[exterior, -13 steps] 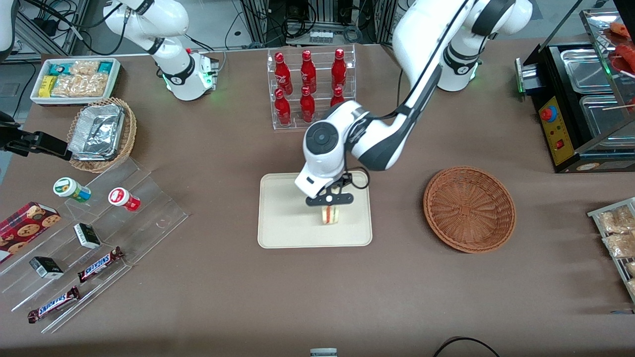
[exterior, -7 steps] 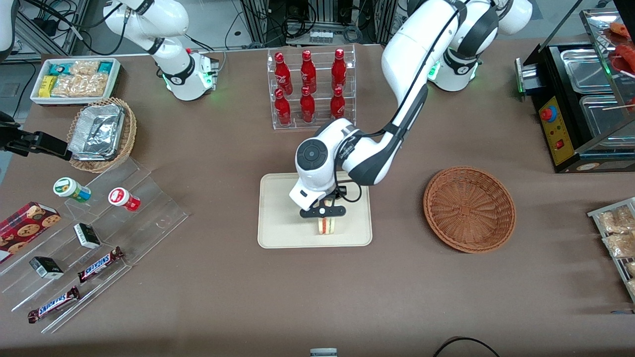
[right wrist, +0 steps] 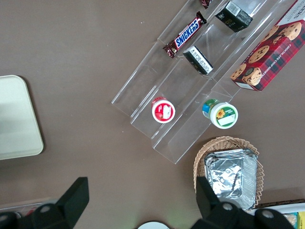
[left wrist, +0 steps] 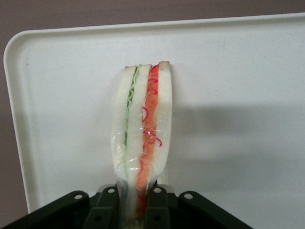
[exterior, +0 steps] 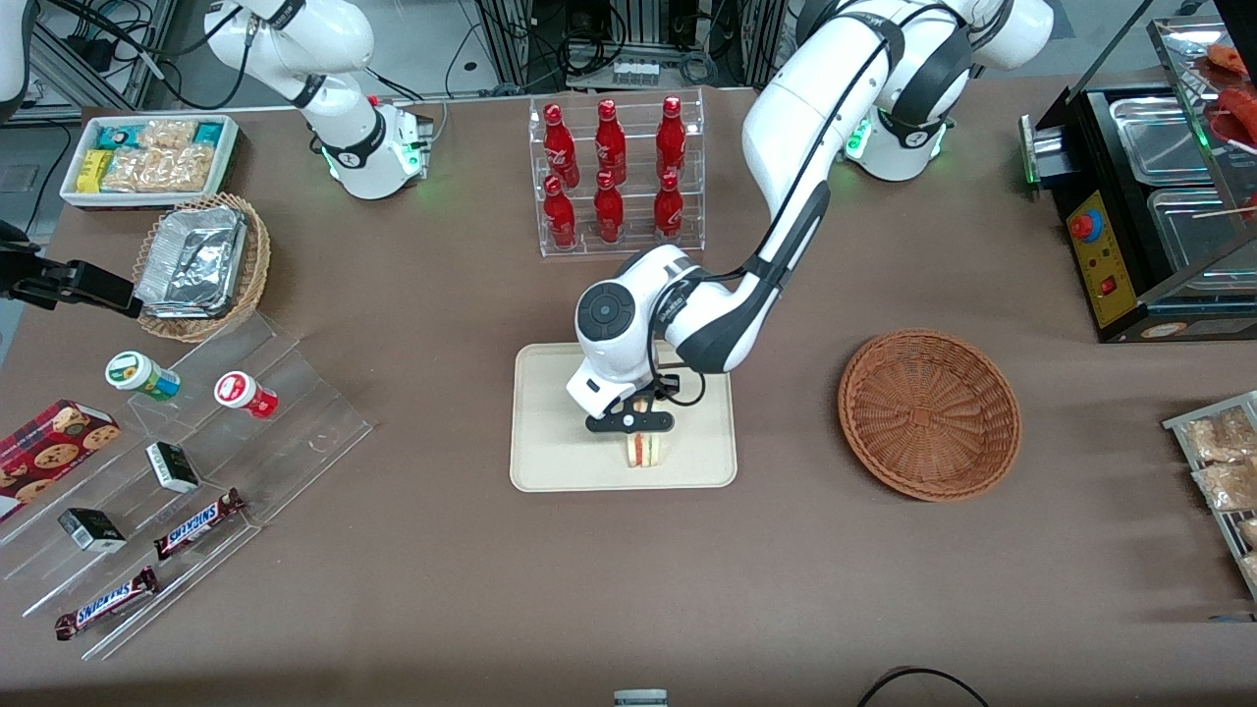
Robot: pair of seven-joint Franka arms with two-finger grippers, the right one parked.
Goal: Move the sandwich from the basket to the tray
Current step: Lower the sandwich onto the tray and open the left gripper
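Over the tray [exterior: 550, 462], the pincer [exterior: 640, 432] clamps the sandwich [left wrist: 141, 138], base hidden.

The left arm [exterior: 805, 177] is showing glossy white shells with dark grey joints, a black cable trailing alongside, and a black gripper [exterior: 633, 424] with screws

A glossy, clear plastic film is seen wrapped round the sandwich [left wrist: 141, 138], whose bread looks soft and pale. The tray [left wrist: 238, 95] appears as smooth, matt cream plastic. The basket [exterior: 929, 413] is woven of rough reddish-brown wicker. The gripper [left wrist: 136, 210] is of matt black plastic.
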